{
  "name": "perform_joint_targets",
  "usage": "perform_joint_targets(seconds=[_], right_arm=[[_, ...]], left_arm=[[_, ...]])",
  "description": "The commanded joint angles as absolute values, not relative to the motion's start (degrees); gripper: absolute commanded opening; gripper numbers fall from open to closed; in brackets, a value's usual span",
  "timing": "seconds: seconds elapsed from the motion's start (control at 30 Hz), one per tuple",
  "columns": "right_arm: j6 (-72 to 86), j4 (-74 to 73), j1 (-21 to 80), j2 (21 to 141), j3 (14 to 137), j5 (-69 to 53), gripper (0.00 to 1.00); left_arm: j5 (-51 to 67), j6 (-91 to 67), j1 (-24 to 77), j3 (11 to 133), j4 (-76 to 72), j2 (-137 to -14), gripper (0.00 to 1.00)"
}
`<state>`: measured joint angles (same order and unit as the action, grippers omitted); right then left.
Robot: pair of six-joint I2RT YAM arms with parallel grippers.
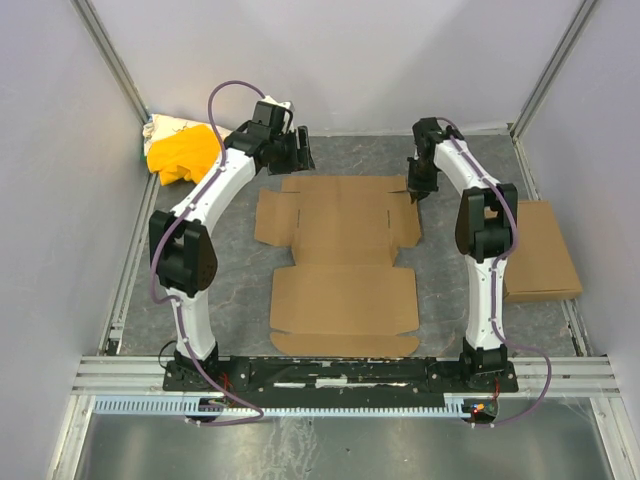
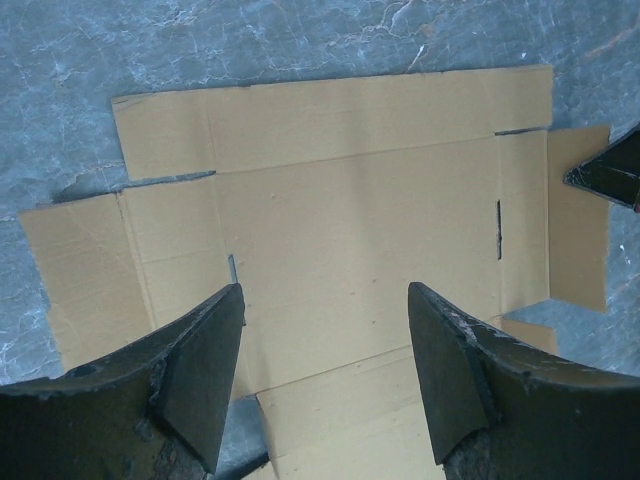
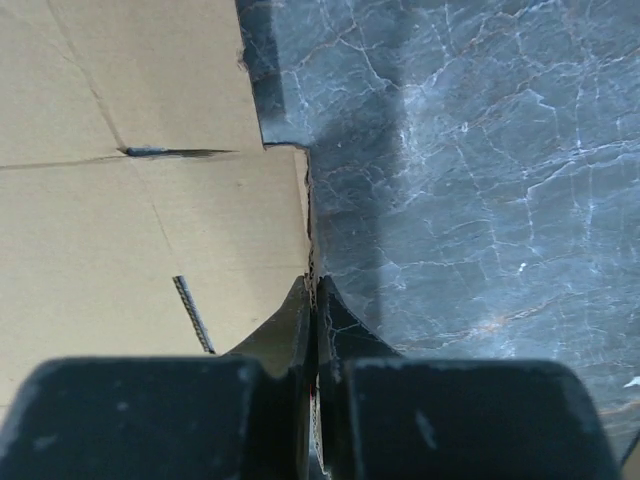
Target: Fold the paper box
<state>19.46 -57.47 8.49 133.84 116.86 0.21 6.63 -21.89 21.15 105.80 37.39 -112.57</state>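
Cardboard paper box [image 1: 340, 240] lies flat; right gripper [image 3: 312, 290] pinches shut on just its far-right flap edge, left gripper [image 2: 325, 300] hangs open, so flap prob slips free on lift.

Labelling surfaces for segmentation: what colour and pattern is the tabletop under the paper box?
Dark grey with pale marble-like veins; tabletop clearest in the right wrist view.

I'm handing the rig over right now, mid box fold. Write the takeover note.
Left gripper: open, empty, hovering by the paper box's far left edge.
Right gripper: fingers shut at the box's far right flap edge; pinch unconfirmed.
Box: flat blank on the table.
Done: no fold visible.
Left to do: all walls, flaps, lid.
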Motion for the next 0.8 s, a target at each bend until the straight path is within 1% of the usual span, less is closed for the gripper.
perform_joint_targets(seconds=[0.0,0.1,0.3,0.47,0.57,0.77], right_arm=[[17.8,-55.2,8.3,132.8,116.3,1.6,0.02],[17.6,-50.1,8.3,127.8,110.7,2.3,0.02],[17.4,-29.8,8.7,111.1,91.1,0.3,0.02],[15.6,-21.4,9.9,100.4,80.4,-0.3,0.02],[13.3,-15.5,10.9,94.3,72.6,-0.6,0.02],[7.9,-2.1,13.5,80.4,56.9,-1.7,0.02]], left_arm=[[6.3,-18.1,21.4,110.2,37.9,-113.5,0.74],[5.5,-17.1,21.4,111.6,39.2,-113.7,0.73],[5.1,-16.3,22.0,111.3,39.8,-111.6,0.73],[3.7,-15.1,23.8,110.7,39.7,-108.8,0.74],[3.7,-13.6,25.3,109.9,39.4,-107.2,0.76],[4.4,-10.3,27.3,103.3,35.0,-100.6,0.82]])
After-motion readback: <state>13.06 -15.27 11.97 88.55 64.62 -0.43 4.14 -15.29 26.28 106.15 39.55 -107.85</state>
